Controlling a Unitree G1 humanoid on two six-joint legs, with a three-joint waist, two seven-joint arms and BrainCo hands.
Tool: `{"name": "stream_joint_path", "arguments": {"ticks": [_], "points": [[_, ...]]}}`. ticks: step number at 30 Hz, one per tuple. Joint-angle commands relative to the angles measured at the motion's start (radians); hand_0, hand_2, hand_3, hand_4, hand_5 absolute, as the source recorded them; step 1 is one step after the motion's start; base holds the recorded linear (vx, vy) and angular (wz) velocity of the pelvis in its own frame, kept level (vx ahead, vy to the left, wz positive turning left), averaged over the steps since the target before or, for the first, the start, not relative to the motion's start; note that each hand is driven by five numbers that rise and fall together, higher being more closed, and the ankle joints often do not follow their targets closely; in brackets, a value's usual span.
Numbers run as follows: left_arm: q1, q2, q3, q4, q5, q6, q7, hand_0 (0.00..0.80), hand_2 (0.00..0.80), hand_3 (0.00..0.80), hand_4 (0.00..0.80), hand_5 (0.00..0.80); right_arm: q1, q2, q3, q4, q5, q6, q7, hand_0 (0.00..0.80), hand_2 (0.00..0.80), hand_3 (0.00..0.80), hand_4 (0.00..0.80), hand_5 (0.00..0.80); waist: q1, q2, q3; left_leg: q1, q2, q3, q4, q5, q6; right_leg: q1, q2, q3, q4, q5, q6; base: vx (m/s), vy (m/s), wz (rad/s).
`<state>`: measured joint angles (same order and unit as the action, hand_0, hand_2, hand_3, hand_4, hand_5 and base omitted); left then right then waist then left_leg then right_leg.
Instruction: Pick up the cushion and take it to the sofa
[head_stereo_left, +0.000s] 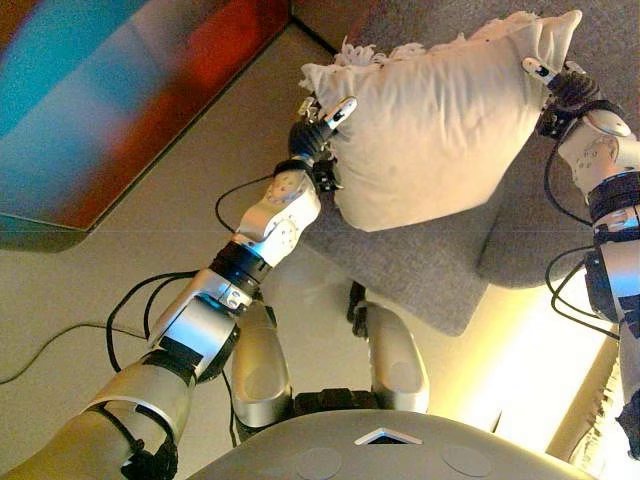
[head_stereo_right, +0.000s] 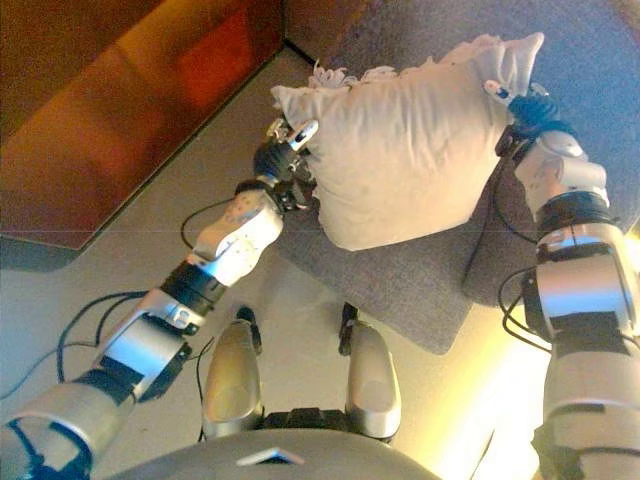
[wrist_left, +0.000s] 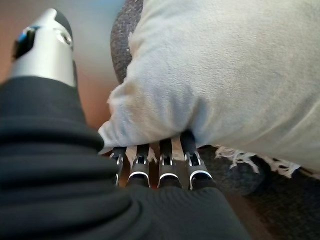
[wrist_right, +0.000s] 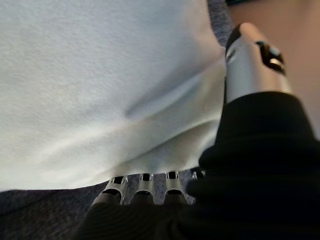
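Note:
A cream cushion (head_stereo_left: 440, 130) with a fringed edge hangs in the air between my two hands, over the grey sofa (head_stereo_left: 430, 275). My left hand (head_stereo_left: 318, 135) grips its left edge, thumb on the front face and fingers (wrist_left: 162, 162) tucked under the fabric. My right hand (head_stereo_left: 565, 92) grips the upper right corner, thumb (wrist_right: 252, 60) lying on the cushion and fingers (wrist_right: 145, 182) running under it. The cushion fills both wrist views, with grey sofa fabric (wrist_left: 280, 200) behind it.
A reddish-brown panel (head_stereo_right: 120, 120) runs along the left, meeting the sofa at the far corner. Beige floor (head_stereo_left: 100, 270) lies between it and the sofa's near edge. A bright strip of light (head_stereo_left: 540, 380) falls on the floor at the lower right.

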<state>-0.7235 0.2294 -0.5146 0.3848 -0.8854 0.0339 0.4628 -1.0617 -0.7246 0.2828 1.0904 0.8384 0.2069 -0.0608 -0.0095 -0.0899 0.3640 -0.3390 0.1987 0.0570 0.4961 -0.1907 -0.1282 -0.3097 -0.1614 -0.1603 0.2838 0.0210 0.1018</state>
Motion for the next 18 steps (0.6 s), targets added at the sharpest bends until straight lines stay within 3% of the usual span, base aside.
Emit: {"name": "stream_joint_path", "arguments": {"ticks": [1, 8, 18], "points": [[0.040, 0.007, -0.001, -0.172, 0.060, -0.057, -0.065, 0.000, 0.000, 0.000, 0.000, 0.000, -0.002, -0.097, -0.035, -0.029, 0.043, -0.010, 0.004, 0.000, 0.000, 0.000, 0.000, 0.000, 0.018, 0.020, -0.113, -0.041, 0.081, -0.021, -0.148, 0.220, -0.091, 0.140, -0.018, 0.048, -0.048, -0.093, 0.043, 0.078, -0.035, 0.07], [0.092, 0.056, 0.013, -0.267, 0.109, -0.052, -0.045, 0.000, 0.000, 0.000, 0.000, 0.000, 0.067, -0.160, -0.068, -0.038, 0.076, -0.027, 0.002, 0.000, 0.000, 0.000, 0.000, 0.000, 0.019, 0.017, -0.172, 0.037, 0.090, 0.035, -0.235, 0.250, -0.089, 0.223, -0.009, 0.025, -0.136, -0.075, 0.049, 0.062, -0.018, 0.11], [0.225, 0.164, 0.133, -0.290, 0.160, -0.036, -0.022, 0.000, 0.000, 0.000, 0.000, 0.000, 0.185, -0.261, -0.146, -0.103, 0.048, -0.042, -0.012, 0.000, 0.000, 0.000, 0.000, 0.000, 0.022, 0.036, -0.277, 0.177, 0.050, 0.075, -0.342, 0.249, -0.066, 0.312, -0.011, 0.010, -0.238, -0.039, 0.066, 0.057, 0.086, 0.02]]}}
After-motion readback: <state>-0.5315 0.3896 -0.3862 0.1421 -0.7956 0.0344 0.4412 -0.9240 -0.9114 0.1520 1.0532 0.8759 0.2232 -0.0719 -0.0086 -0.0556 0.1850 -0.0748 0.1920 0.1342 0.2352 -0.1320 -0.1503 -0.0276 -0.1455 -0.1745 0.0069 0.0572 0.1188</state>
